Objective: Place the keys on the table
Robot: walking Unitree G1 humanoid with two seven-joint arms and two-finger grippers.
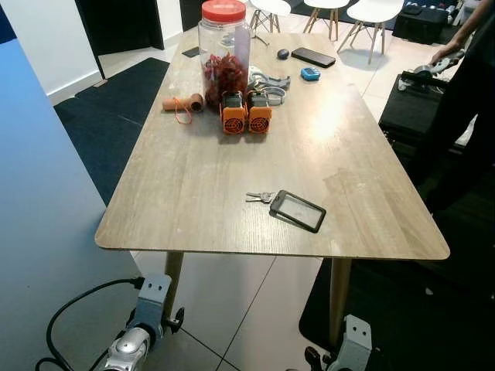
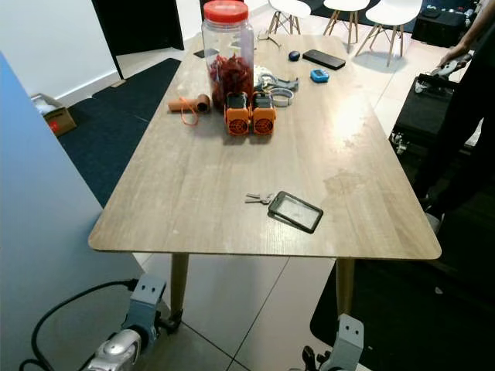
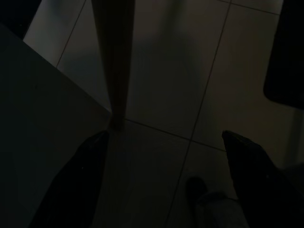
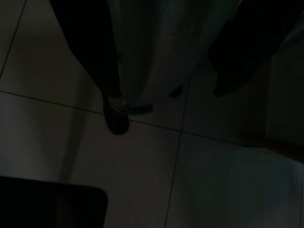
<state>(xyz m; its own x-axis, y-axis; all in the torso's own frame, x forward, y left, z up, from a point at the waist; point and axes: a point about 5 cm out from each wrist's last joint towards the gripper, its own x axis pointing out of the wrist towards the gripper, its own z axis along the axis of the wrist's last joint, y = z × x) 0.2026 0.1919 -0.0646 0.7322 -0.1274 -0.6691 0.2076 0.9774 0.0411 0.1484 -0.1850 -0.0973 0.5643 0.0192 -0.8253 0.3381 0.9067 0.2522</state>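
Both arms hang low, keys already on table, lower-centre frame.
Left gripper fingers apart, empty; right gripper the same. Risk: keys touching card holder, a re-grab could drag both.

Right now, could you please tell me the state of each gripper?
Left gripper: open, holding nothing, hanging over the floor.
Right gripper: open, holding nothing, hanging idle.

Big red-lidded jar of dried chillies, two orange fans just in front, black phone further back, white chairs behind.
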